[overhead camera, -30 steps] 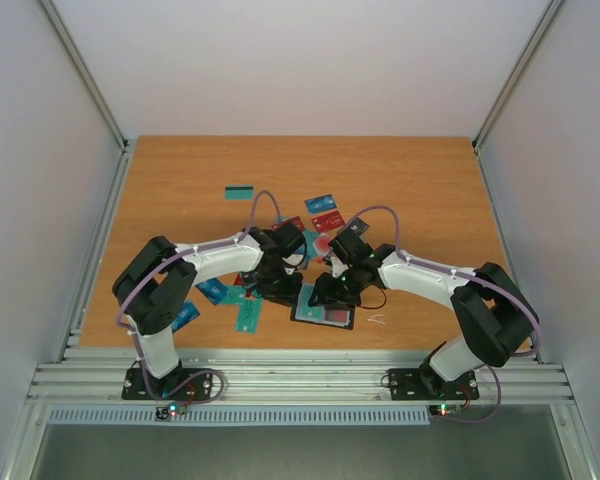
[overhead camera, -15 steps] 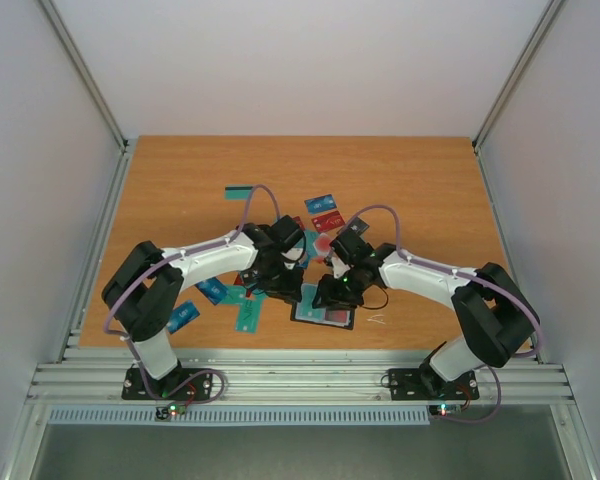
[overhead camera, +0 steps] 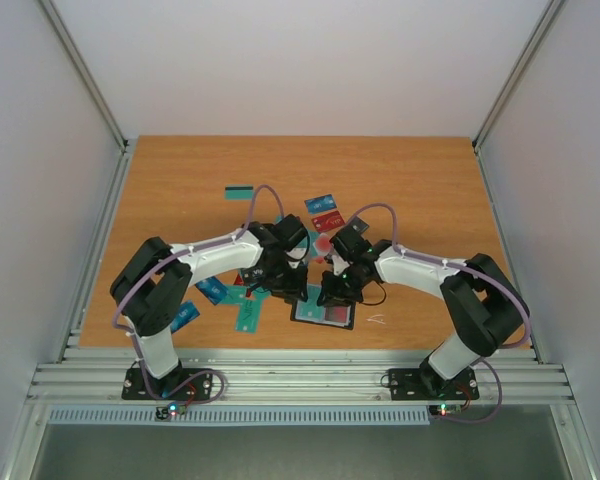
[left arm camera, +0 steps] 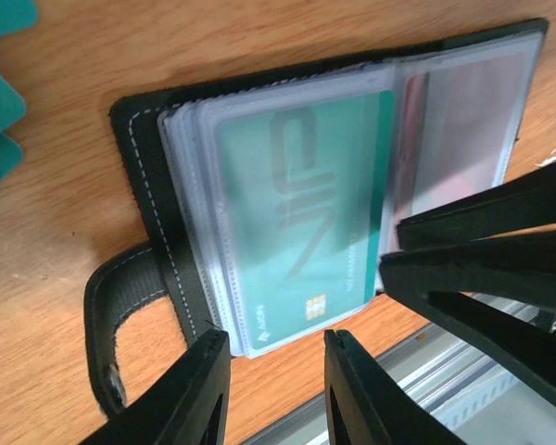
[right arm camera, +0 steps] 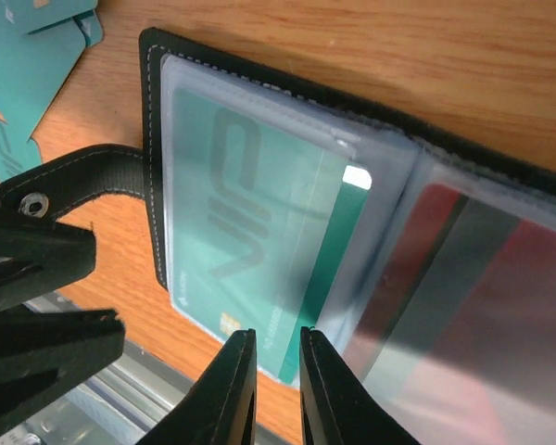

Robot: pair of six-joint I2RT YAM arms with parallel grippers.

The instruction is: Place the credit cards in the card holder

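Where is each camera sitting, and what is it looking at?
Top camera: high above and behind the robot, looking down at the table; the left arm and right arm show whole.
Left wrist camera: on the left wrist, looking down at the open card holder; the left gripper shows at the bottom.
Right wrist camera: on the right wrist, looking down at the holder; the right gripper shows at the bottom.
Shared: both wrist views show the teal card in its clear sleeve.
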